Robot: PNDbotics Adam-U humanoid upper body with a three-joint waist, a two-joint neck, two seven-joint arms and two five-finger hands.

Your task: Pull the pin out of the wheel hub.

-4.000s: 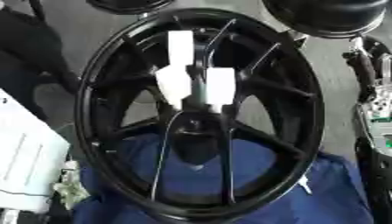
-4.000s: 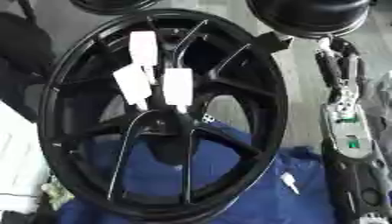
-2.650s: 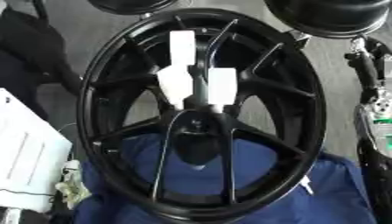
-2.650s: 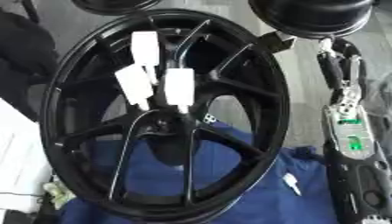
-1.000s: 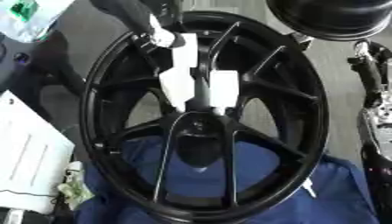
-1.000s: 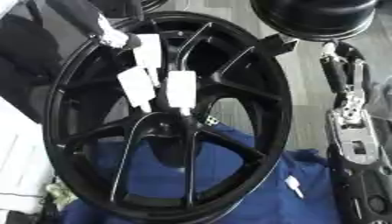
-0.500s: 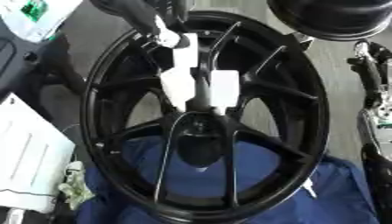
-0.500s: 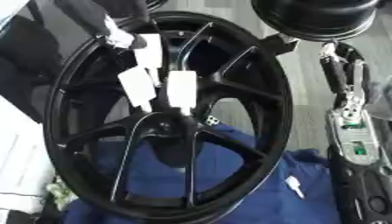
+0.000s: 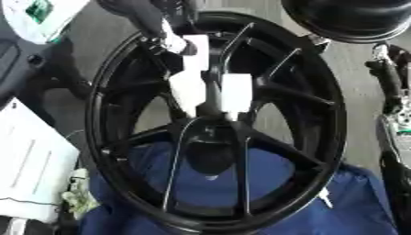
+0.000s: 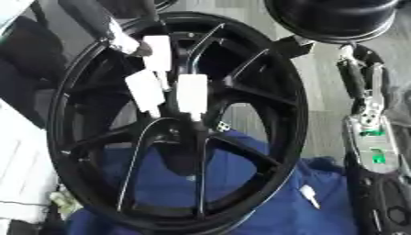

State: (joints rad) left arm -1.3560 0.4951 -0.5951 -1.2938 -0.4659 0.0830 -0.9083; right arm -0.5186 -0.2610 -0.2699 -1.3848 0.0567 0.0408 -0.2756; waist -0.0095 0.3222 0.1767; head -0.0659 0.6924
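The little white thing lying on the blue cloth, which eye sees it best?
The right eye view: the small white piece lies fully in sight on the blue cloth, just outside the black wheel. The left eye view shows only a sliver of it, close against the wheel's rim.

Your left robot hand point(image 9: 152, 20) comes into view from about 11 o'clock, a dark arm slanting down toward the centre. A pale fingertip point(image 9: 175, 43) shows at the lower end of the hand. Whether the fingers are closed on anything there cannot be told. Your right robot hand shows in both eye views, and part of the right arm is visible too, along the right edge.
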